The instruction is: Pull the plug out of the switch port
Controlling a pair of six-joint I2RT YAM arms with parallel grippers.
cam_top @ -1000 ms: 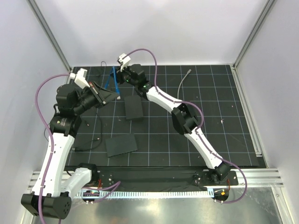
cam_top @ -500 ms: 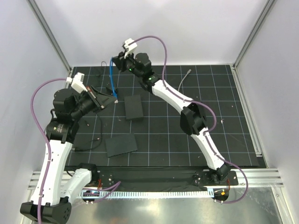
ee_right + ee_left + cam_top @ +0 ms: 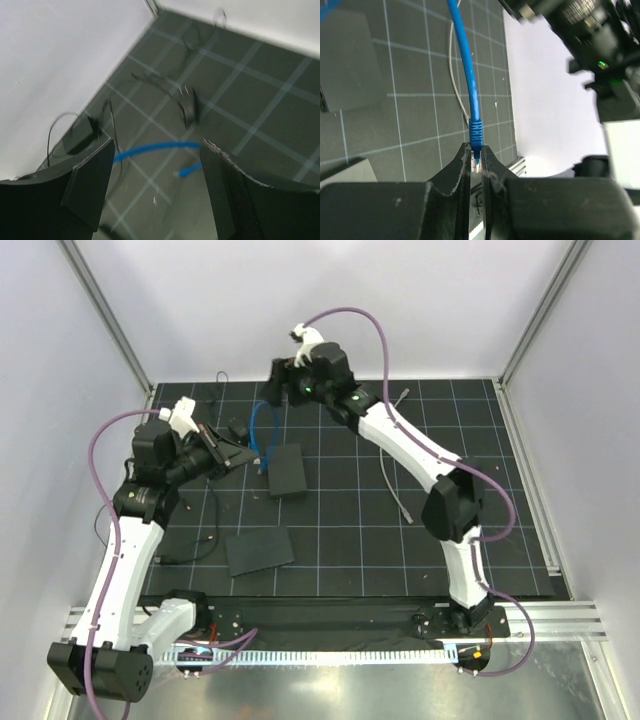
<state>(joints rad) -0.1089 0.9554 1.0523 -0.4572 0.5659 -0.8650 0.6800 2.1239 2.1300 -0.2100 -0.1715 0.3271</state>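
Note:
My left gripper [image 3: 475, 148] [image 3: 243, 452] is shut on the pale plug [image 3: 476, 163], just behind its blue boot, and holds it in the air. The bright-blue cable [image 3: 468, 65] [image 3: 254, 425] arcs away from the plug over the mat. The black switch box [image 3: 287, 470] [image 3: 345, 65] lies flat to the right of the left gripper, apart from the plug; its port is out of view. My right gripper [image 3: 157, 145] [image 3: 278, 388] hovers open above the cable, touching nothing. In the right wrist view the cable [image 3: 155, 147] curves below the fingers, with a loose end [image 3: 184, 172].
A wider flat black slab [image 3: 258, 552] lies nearer the arm bases. A grey cable [image 3: 386, 465] trails across the mat right of the switch. Thin black wires [image 3: 190, 550] lie at the left, and the enclosure's white walls stand close behind both grippers.
The right gripper has opened and let go of the blue cable, moving right. The cable has sagged lower. The left gripper keeps its grip on the plug and has shifted slightly right.

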